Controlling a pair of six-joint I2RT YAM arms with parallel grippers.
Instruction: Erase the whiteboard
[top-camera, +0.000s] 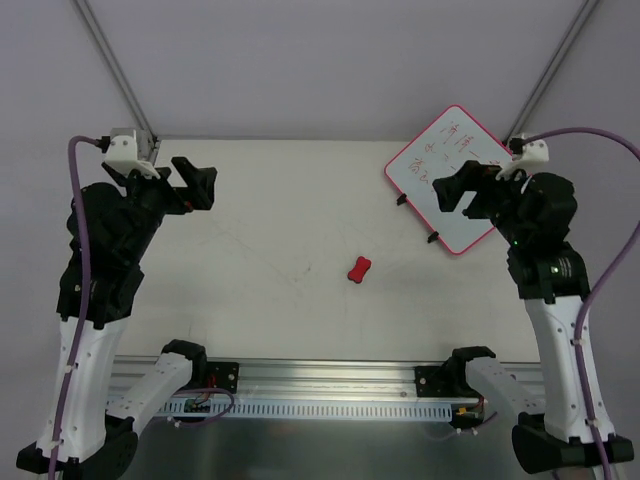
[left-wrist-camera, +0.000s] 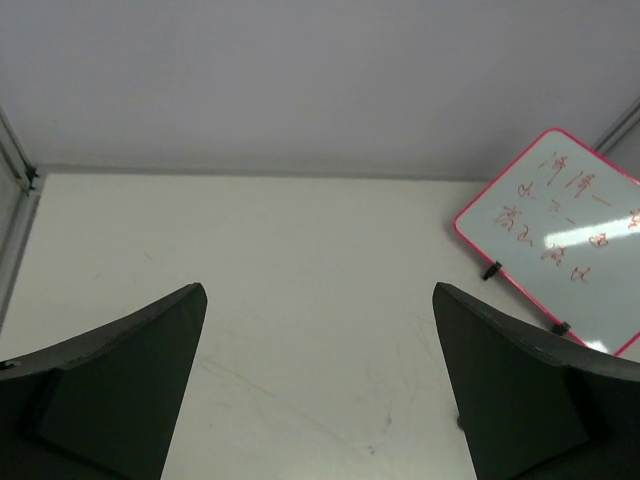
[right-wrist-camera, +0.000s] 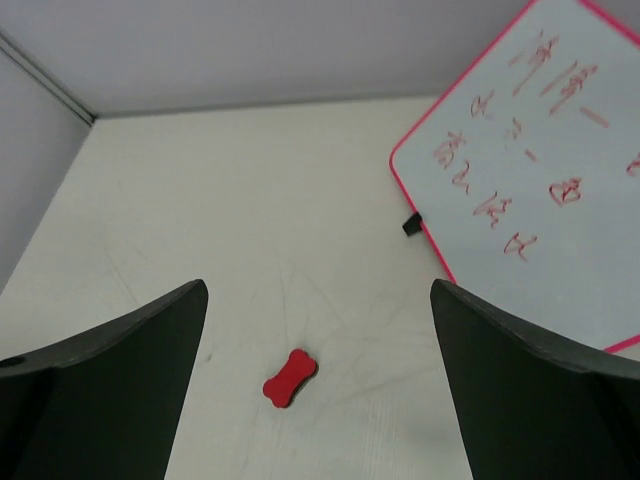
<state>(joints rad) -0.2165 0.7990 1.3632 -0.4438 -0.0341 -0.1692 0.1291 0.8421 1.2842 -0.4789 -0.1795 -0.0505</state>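
The whiteboard (top-camera: 432, 162) stands tilted at the table's far right, turned like a diamond, pink-red framed, with red handwriting on it; it also shows in the left wrist view (left-wrist-camera: 560, 230) and the right wrist view (right-wrist-camera: 540, 180). Two black clips (top-camera: 401, 199) sit on its lower-left edge. A small red bone-shaped eraser (top-camera: 360, 269) lies near the table's middle, also seen as the eraser (right-wrist-camera: 290, 377) in the right wrist view. My right gripper (top-camera: 452, 196) hovers open over the board. My left gripper (top-camera: 200, 186) hangs open at the far left, with nothing between its fingers.
The white table (top-camera: 280, 230) carries faint scuff marks. Metal frame struts (top-camera: 115, 70) rise at the back corners. An aluminium rail (top-camera: 330, 385) with the arm bases runs along the near edge.
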